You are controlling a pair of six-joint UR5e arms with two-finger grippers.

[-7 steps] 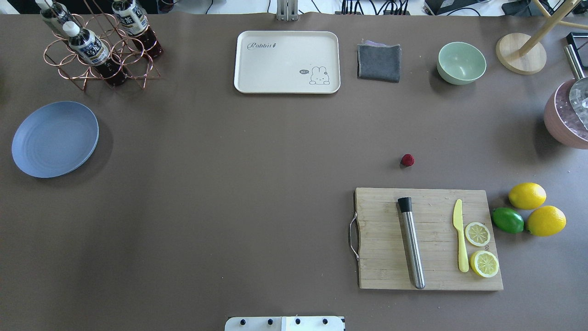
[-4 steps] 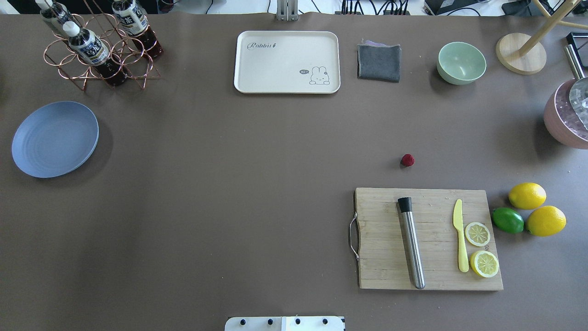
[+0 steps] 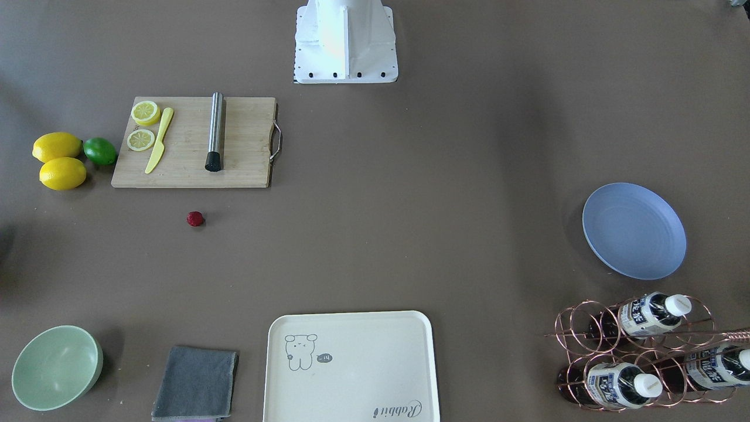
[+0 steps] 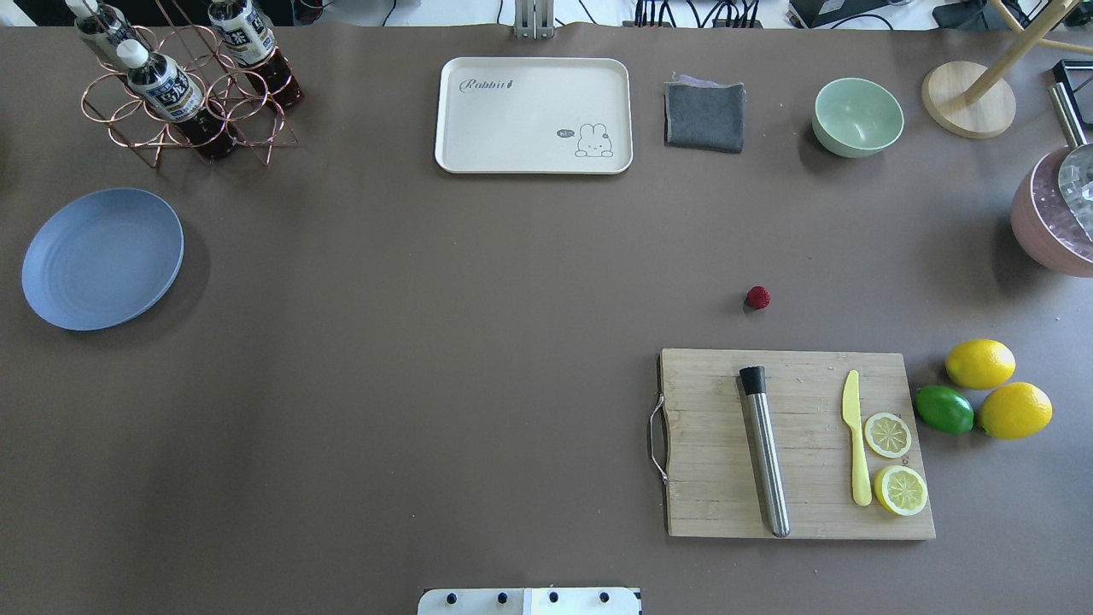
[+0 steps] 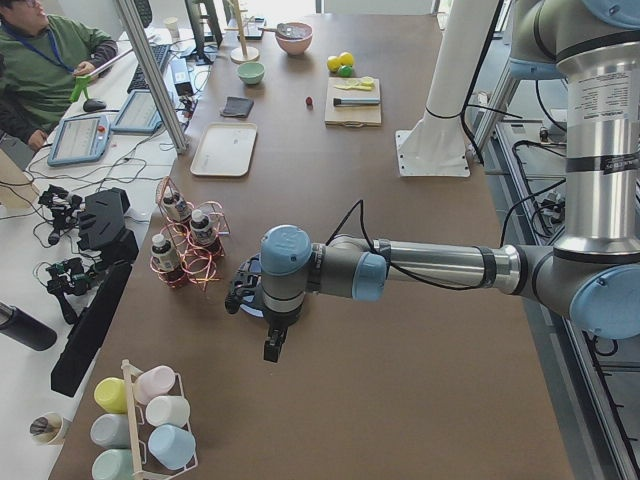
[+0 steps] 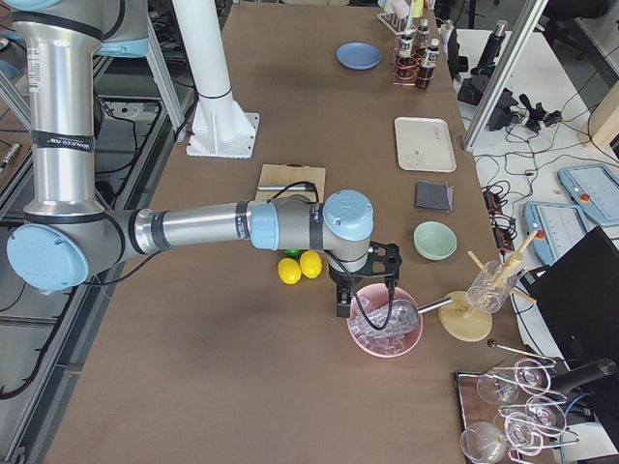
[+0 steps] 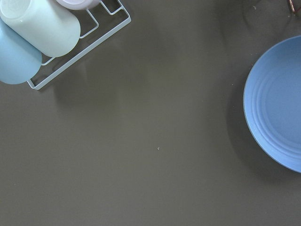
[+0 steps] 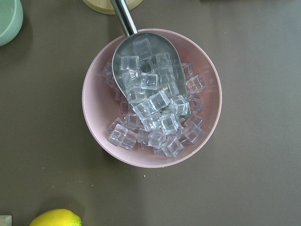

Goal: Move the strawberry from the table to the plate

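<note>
The strawberry (image 4: 757,297) (image 3: 195,219) is a tiny dark red berry lying on the grey-brown table (image 4: 427,342), just beyond the cutting board. The blue plate (image 4: 102,259) (image 3: 634,230) sits at the table's far left, with nothing on it; its edge shows in the left wrist view (image 7: 277,103). My left gripper (image 5: 272,345) hangs over the table beside the plate. My right gripper (image 6: 340,304) hovers above the pink ice bowl, far from the berry. Both show only in the side views, and they are wide open.
A wooden cutting board (image 4: 794,444) carries a muddler, a yellow knife and lemon slices. Two lemons and a lime (image 4: 943,409) lie to its right. A cream tray (image 4: 534,115), grey cloth, green bowl (image 4: 857,117), bottle rack (image 4: 184,85) and pink ice bowl (image 8: 150,99) line the edges.
</note>
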